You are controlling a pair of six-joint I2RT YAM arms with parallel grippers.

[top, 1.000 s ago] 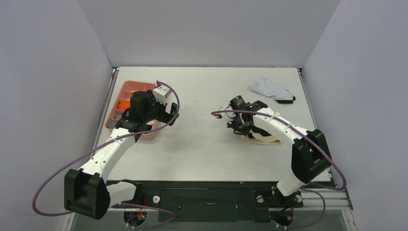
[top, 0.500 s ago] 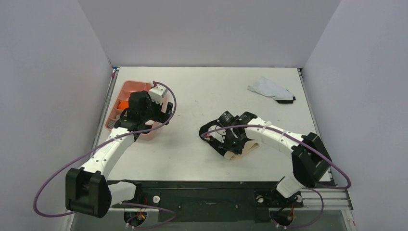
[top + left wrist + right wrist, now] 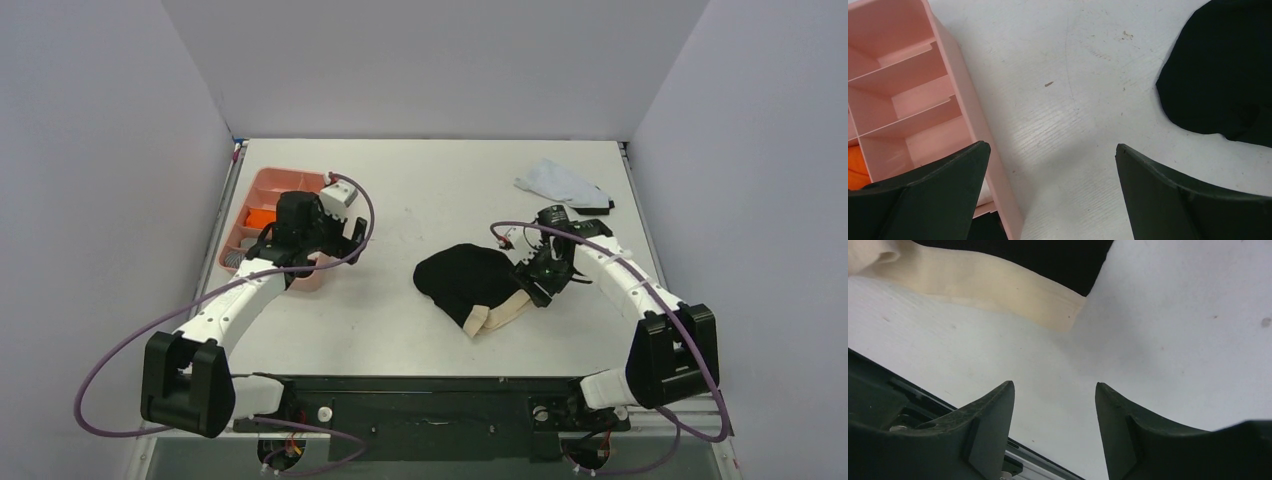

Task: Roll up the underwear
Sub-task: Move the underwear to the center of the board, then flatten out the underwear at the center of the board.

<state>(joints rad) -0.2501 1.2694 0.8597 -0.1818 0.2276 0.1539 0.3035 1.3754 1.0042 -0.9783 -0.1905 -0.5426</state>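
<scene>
Top external view: white table (image 3: 420, 190), both arms based at its near edge.
Black underwear (image 3: 462, 278): lies at mid-table, beige waistband (image 3: 497, 314) along its near right edge.
Right gripper (image 3: 1054, 386): fingers apart, nothing between them; just beside the waistband's end.
Left gripper (image 3: 1051, 146): fingers wide apart, empty; over the right wall of the pink divided tray (image 3: 963, 100).
Orange underwear (image 3: 258, 216): inside the tray, left side.
Pale cloth (image 3: 558, 182): far right, well apart.

White table (image 3: 420, 180), pale lilac walls (image 3: 430, 60)
</scene>
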